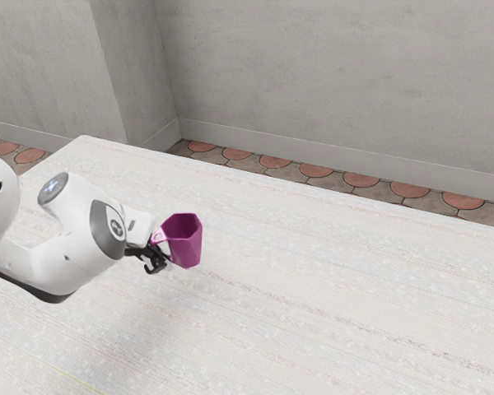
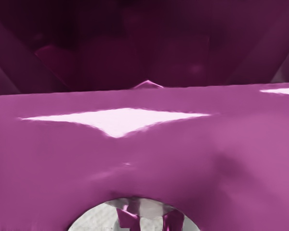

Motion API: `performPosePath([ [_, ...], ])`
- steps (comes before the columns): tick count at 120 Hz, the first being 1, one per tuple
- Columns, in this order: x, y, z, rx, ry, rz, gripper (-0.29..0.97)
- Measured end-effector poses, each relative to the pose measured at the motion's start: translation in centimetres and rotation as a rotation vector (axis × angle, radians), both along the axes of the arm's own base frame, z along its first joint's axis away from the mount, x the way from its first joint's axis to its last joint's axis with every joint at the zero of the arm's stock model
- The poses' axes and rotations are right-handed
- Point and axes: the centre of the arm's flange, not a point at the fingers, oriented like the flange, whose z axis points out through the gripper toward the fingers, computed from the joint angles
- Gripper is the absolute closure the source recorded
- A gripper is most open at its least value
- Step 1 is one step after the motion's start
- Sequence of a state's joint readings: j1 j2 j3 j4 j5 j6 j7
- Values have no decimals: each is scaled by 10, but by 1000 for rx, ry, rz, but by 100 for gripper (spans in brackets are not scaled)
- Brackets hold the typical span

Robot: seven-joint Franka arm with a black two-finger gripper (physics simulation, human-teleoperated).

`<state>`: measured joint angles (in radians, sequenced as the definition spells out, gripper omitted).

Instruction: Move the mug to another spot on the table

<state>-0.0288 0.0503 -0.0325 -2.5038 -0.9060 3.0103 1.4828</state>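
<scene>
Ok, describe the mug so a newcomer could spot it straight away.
Start at the pale table filling most of the exterior view, then follow the white arm coming in from that view's left. At its tip, beside the black gripper, is the mug: a faceted magenta cup with an open top, the one strongly coloured thing against the pale tabletop.

White robot arm (image 1: 62, 239) at the exterior view's left, black gripper (image 1: 156, 262) clasping a magenta faceted mug (image 1: 184, 239), pale table (image 1: 337, 288), grey walls (image 1: 329, 66)
</scene>
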Motion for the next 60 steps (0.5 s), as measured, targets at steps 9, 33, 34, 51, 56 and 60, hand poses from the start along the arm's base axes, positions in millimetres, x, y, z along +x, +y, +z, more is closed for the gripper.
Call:
performPosePath([
  [9, 0, 6, -7, 9, 10, 14, 75],
  [33, 3, 24, -12, 34, 3, 52, 74],
  [34, 3, 26, -12, 35, 3, 54, 74],
  [51, 5, 40, -20, 47, 13, 83, 74],
  [56, 5, 43, -21, 49, 15, 89, 74],
  [60, 6, 45, -22, 51, 15, 92, 74],
])
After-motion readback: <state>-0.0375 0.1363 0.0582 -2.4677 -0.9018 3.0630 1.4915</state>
